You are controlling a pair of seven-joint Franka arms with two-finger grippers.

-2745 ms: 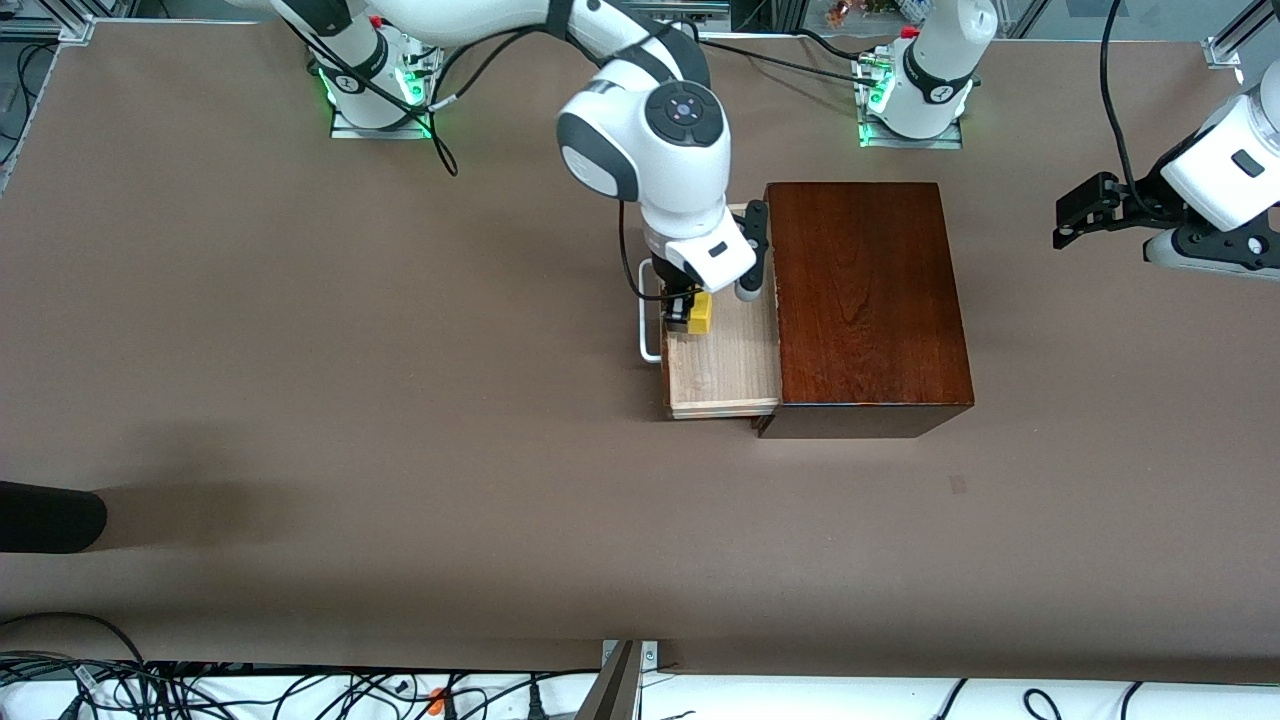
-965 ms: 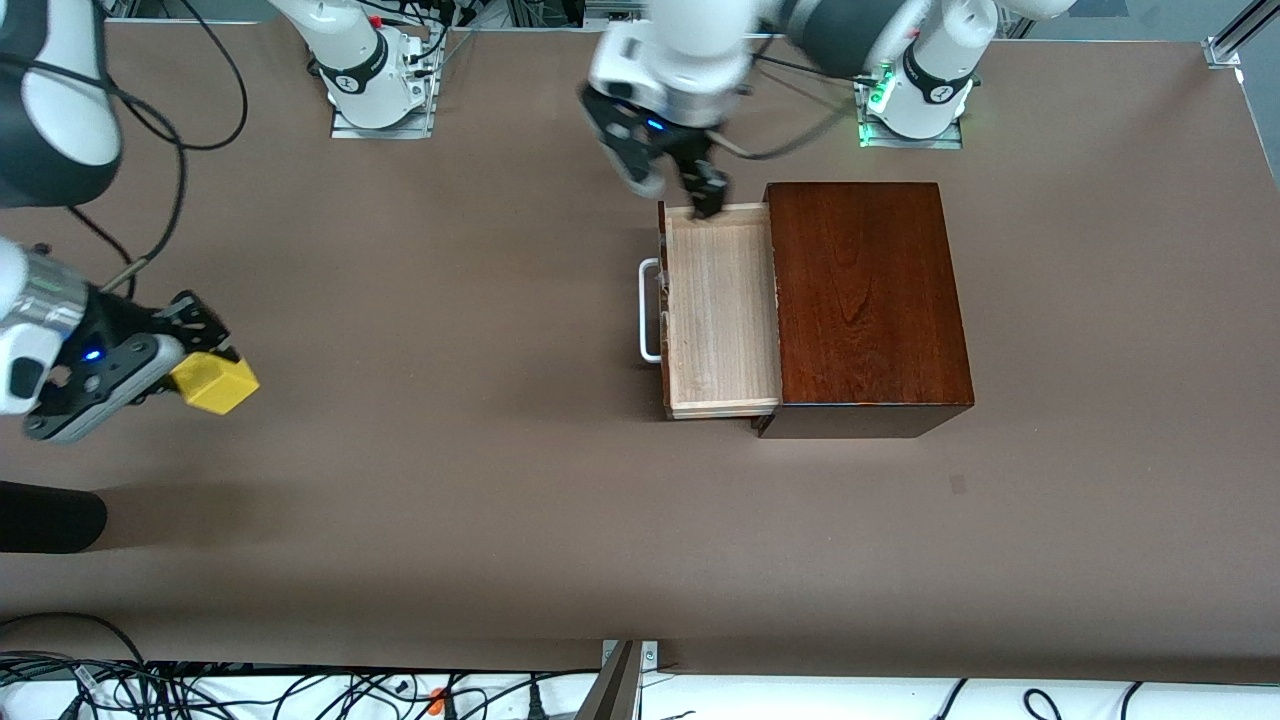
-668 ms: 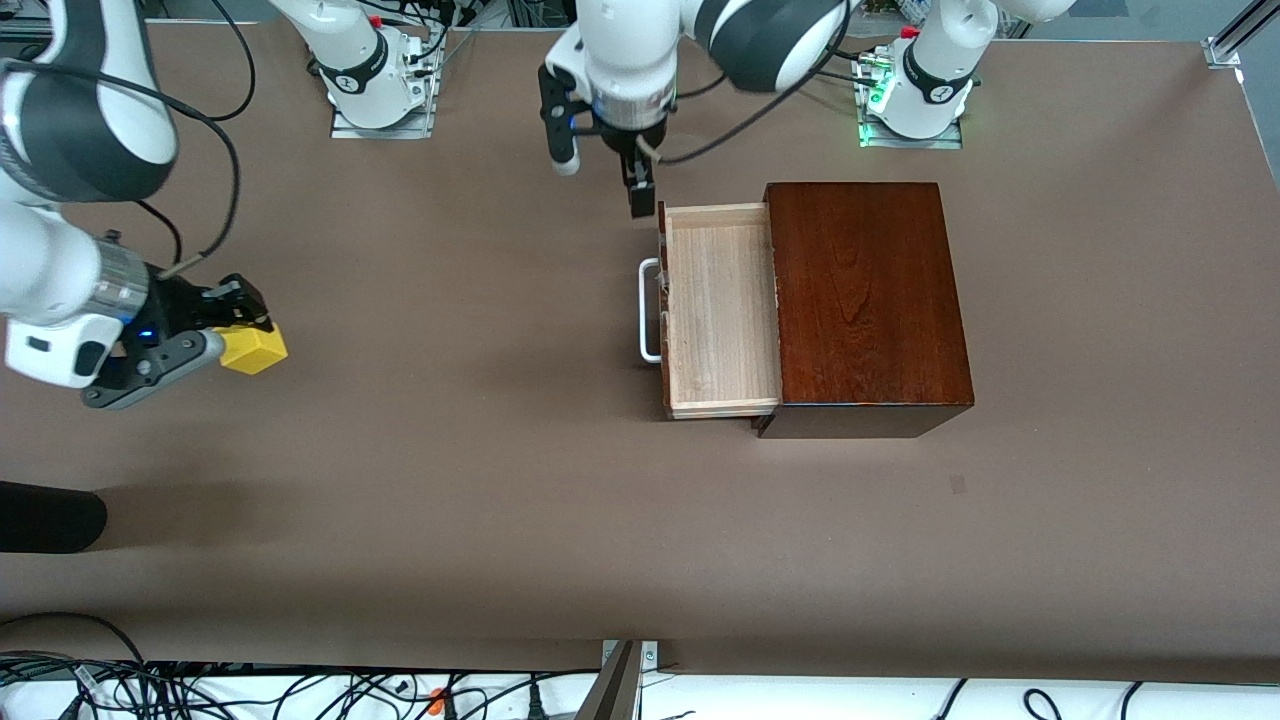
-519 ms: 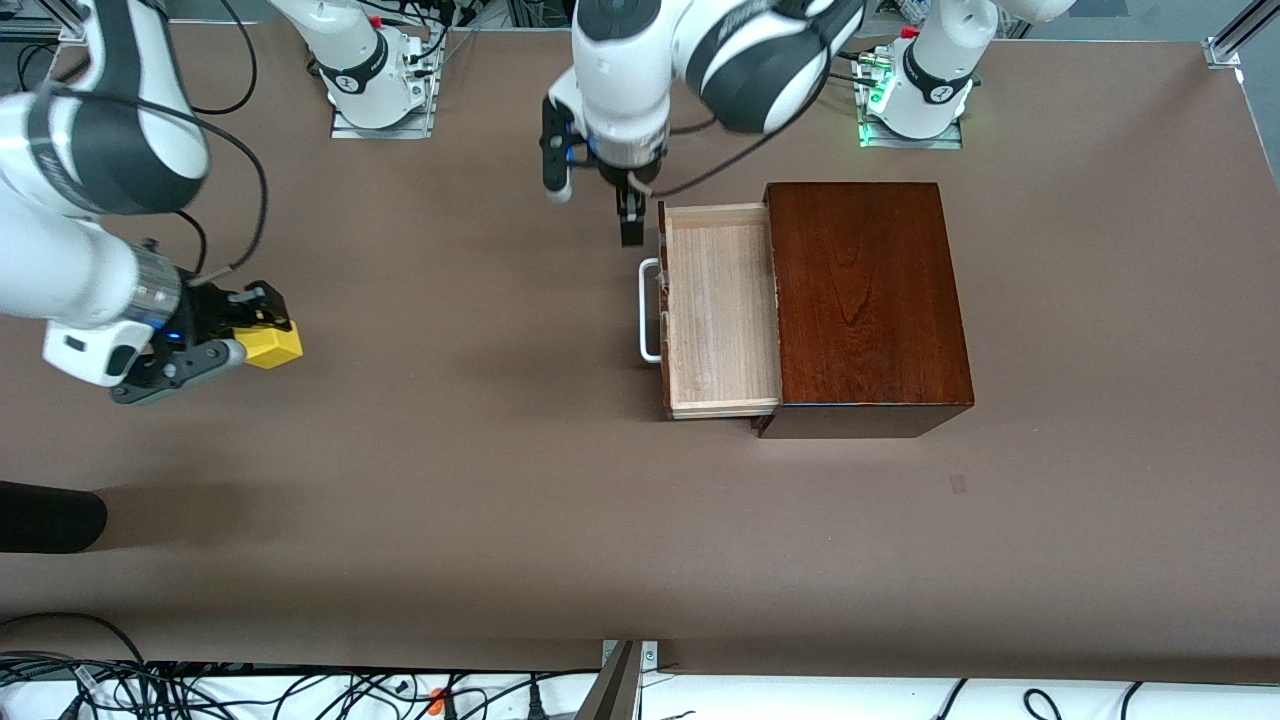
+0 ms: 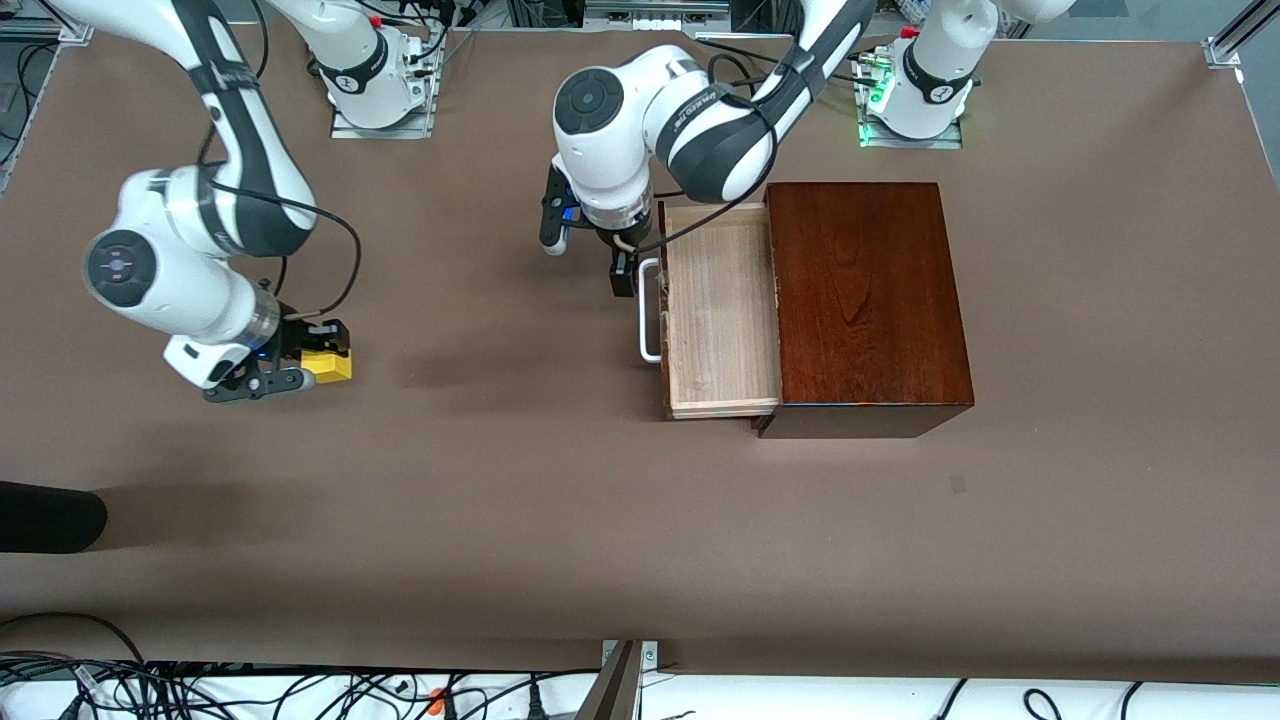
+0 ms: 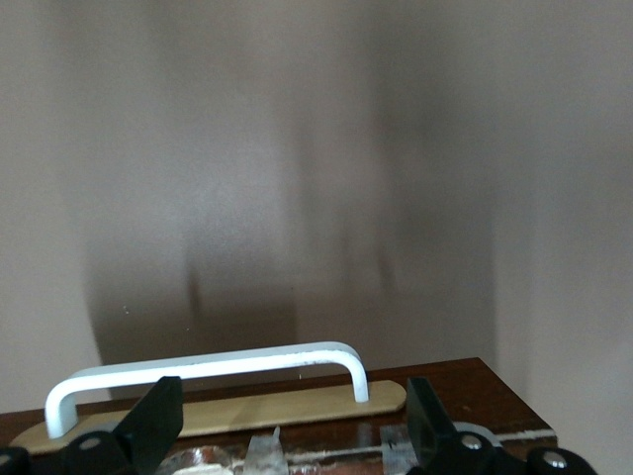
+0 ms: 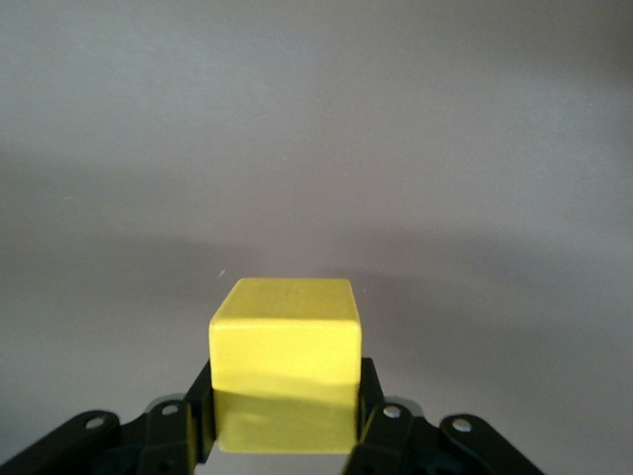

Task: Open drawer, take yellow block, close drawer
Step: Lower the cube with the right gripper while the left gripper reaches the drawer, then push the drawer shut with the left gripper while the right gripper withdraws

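The drawer stands pulled out of the reddish-brown box, and its pale tray shows nothing inside. Its white loop handle sits on the dark front. My left gripper hangs at the end of the handle farther from the front camera. It is open, with its fingers wide apart and nothing between them. My right gripper is shut on the yellow block, well above bare table toward the right arm's end.
A black rounded object juts in at the table's edge at the right arm's end. Cables run along the edge nearest the front camera. The arm bases stand along the edge farthest from it.
My right gripper has carried the yellow block lower and toward the table's middle. My left gripper has come down from over the drawer's corner to its handle.
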